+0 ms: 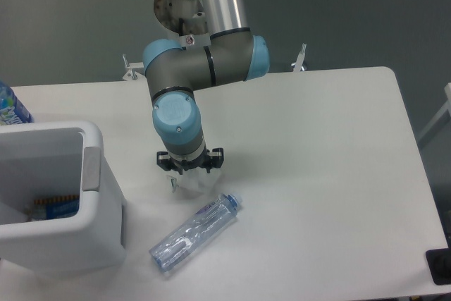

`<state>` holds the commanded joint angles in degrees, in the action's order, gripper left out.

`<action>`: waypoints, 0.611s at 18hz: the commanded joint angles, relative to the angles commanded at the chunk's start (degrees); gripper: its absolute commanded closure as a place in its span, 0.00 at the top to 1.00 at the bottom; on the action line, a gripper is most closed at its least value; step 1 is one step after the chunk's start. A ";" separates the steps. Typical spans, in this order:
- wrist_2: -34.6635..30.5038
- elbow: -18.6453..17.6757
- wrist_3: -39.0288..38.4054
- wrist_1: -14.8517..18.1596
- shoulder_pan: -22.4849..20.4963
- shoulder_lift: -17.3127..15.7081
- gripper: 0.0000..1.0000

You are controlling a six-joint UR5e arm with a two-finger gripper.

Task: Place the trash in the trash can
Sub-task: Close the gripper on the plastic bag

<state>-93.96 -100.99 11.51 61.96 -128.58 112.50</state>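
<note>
— Where is the crumpled white wad of thin paper or plastic (189, 182)?

— On the white rectangular table (317, 174), left of its middle, directly under the black two-finger gripper (189, 174). The grey-and-blue arm (184, 103) covers most of it; only a bit of white shows beneath the gripper body.

— Is the claw pinching it?

— I cannot tell. The fingers point down into the wad and their tips show apart below the wrist.

— And the clear plastic water bottle with the pale blue-white label (195, 232)?

— Lying on its side nearer the front edge, just beside the wad, cap toward the wad.

— The large white rectangular plastic bin with the rounded rim (63, 237)?

— Standing at the front left corner, grey panel (90, 168) on its right side. A deep blue-wrapped bottle (10, 106) stands behind it at the left edge.
</note>
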 joint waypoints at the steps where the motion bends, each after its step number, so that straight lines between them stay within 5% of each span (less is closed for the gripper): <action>1: 0.00 0.00 0.09 0.00 0.00 0.00 0.22; 6: 0.00 -0.35 0.96 0.53 -0.09 -0.61 0.06; 11: 0.35 -3.60 7.97 1.14 -0.09 -3.68 0.05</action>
<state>-93.61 -104.58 19.48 63.10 -128.67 108.82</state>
